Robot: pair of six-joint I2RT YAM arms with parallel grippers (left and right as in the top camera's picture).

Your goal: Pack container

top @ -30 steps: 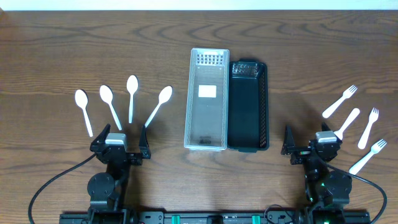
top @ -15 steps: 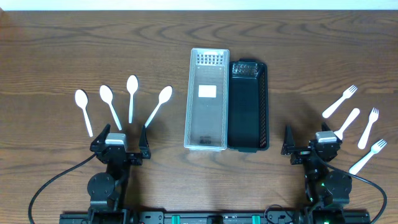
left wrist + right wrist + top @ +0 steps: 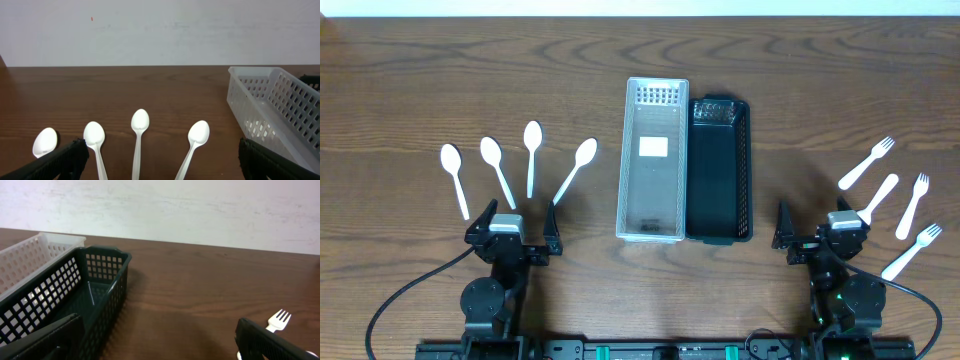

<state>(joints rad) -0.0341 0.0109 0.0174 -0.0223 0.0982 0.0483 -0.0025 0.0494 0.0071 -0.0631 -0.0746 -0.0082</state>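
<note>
Baskets: white basket (image 3: 650,205) and dark basket (image 3: 717,190) sat touching at centre of table (image 3: 420,80), nothing inside. 4 spoons (image 3: 531,137) lay left, 4 forks (image 3: 868,162) right. Left gripper (image 3: 516,222) and right gripper (image 3: 820,228) stood spread, holding nothing. Risk: flat, thin cutlery might skid from closing fingers, or miss its basket.

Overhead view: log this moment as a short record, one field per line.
white basket: mid-table, empty, side by side with the black basket
black basket: on the white one's right, empty
spoons: four, white, fanned on the table ahead of the left gripper
forks: four, white, fanned by the right gripper
left gripper: open, holding nothing
right gripper: open, holding nothing
packed so far: nothing
</note>
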